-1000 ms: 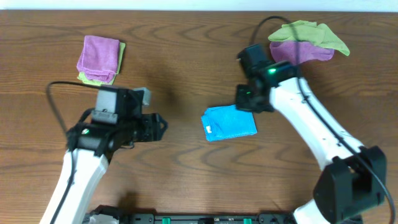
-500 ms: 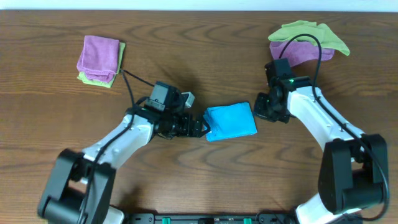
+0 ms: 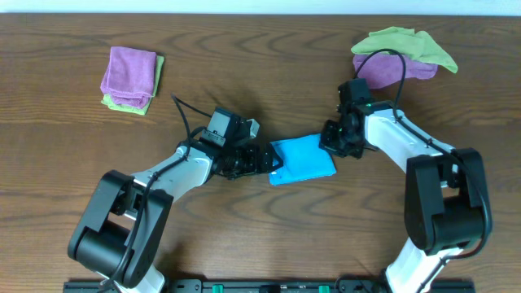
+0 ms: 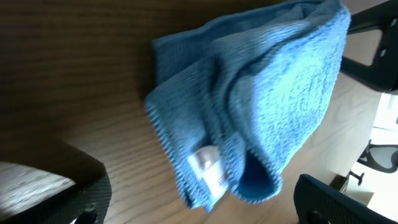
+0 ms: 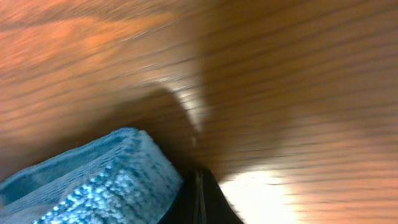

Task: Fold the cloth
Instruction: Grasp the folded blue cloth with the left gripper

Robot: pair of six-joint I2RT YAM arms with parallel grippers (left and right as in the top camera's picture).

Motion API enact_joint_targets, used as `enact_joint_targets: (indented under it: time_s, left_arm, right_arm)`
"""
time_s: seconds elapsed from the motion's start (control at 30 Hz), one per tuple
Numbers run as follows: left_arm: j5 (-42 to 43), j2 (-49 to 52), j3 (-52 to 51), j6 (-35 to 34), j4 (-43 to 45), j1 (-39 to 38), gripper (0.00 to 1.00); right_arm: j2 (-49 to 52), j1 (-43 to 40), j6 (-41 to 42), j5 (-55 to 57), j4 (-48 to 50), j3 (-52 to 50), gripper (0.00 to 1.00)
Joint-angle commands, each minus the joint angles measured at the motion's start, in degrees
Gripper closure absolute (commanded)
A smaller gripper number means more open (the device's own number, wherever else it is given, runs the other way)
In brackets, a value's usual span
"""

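A: Where's the cloth?
B: Mid-frame on the worktop, already folded small. Left gripper is released at its left edge; right gripper is clenched, empty, by the upper-right corner.
A: Step?
B: Pushing the cloth into the open left gripper, I'd judge. Next needs a clean edge pinch.

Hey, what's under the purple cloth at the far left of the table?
A lime-green cloth lies under the purple cloth; only a strip along its right and near edges shows. The rest is covered, so its folds cannot be seen.
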Motion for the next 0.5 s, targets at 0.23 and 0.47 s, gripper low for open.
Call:
enact_joint_targets:
  time_s: [0.23, 0.47]
  left_arm:
    - [0.02, 4.22, 0.13, -3.63, -0.52, -1.01, 0.01]
    - [0.0, 4.22, 0.13, -3.63, -1.79, -1.01, 0.94]
  right_arm:
    - [3.13, 5.18, 0.76, -7.15, 0.94, -0.61, 0.99]
    - [3.08, 4.66, 0.57, -11.3, 0.07, -0.15, 0.99]
